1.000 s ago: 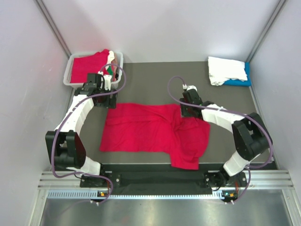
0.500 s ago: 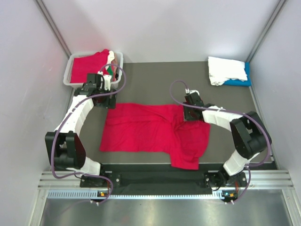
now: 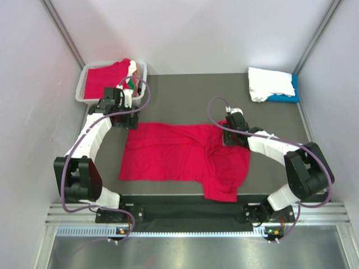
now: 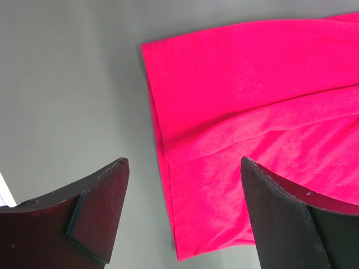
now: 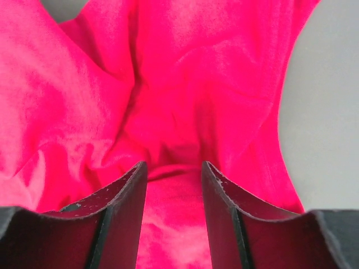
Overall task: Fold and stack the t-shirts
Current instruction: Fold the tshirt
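A red t-shirt (image 3: 179, 154) lies spread on the dark table, rumpled at its right end. My right gripper (image 3: 232, 138) presses down on that end's far edge. In the right wrist view its jaws (image 5: 174, 165) are part open around a raised fold of the red cloth (image 5: 185, 84), and creases run towards them. My left gripper (image 3: 128, 119) hangs over the shirt's far left corner (image 4: 168, 151), jaws (image 4: 182, 162) wide apart and holding nothing. A white t-shirt (image 3: 270, 83) lies folded on a blue one (image 3: 285, 98) at the back right.
A pale plastic tub (image 3: 82, 88) at the back left holds another red shirt (image 3: 106, 78) and more cloth. Grey walls close in on both sides. The arms' black base rail (image 3: 179, 210) runs along the near edge.
My right gripper has slid a little to the right and towards me along the shirt's far edge. The left arm has not moved.
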You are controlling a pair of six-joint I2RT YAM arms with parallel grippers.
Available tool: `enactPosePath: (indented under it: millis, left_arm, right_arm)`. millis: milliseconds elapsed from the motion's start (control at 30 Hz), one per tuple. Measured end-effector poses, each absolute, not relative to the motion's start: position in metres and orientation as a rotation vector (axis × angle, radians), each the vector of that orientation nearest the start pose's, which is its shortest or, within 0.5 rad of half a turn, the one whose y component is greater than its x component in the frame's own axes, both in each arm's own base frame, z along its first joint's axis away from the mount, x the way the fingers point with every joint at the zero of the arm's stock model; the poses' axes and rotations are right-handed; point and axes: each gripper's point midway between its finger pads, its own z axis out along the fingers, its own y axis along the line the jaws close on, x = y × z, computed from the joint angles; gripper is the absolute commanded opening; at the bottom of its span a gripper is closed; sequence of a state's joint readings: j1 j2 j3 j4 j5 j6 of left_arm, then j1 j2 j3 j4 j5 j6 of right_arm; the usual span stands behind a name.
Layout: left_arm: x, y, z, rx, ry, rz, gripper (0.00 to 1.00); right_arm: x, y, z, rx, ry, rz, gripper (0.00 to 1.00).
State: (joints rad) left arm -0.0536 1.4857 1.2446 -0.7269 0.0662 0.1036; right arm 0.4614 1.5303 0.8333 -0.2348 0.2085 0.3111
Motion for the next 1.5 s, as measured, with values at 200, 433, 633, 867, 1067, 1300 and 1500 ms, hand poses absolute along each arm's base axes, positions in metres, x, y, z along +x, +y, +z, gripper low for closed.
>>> enactPosePath:
  millis: [200, 433, 633, 867, 1067, 1300, 1500]
  left_arm:
    - [0.356, -0.027, 0.147, 0.225, 2.527, -0.065, 0.85]
    - [0.356, -0.026, 0.147, 0.225, 2.527, -0.064, 0.85]
    - [0.356, -0.026, 0.147, 0.225, 2.527, -0.064, 0.85]
    - [0.356, -0.026, 0.147, 0.225, 2.527, -0.064, 0.85]
    - [0.356, -0.026, 0.148, 0.225, 2.527, -0.063, 0.85]
    - [0.356, -0.026, 0.148, 0.223, 2.526, -0.059, 0.85]
    - [0.356, -0.027, 0.148, 0.219, 2.526, -0.067, 0.85]
  right_arm:
    - [0.324, 0.135, 0.056, -0.088, 2.442, 0.089, 0.38]
    - [0.315, 0.131, 0.055, -0.087, 2.449, 0.088, 0.36]
    - [0.303, 0.128, 0.050, -0.086, 2.468, 0.102, 0.32]
    - [0.279, 0.127, 0.054, -0.079, 2.466, 0.155, 0.29]
    - [0.258, 0.134, 0.068, -0.098, 2.445, 0.204, 0.30]
    - [0.230, 0.142, 0.075, -0.131, 2.449, 0.247, 0.33]
    - [0.249, 0.139, 0.082, -0.164, 2.453, 0.122, 0.35]
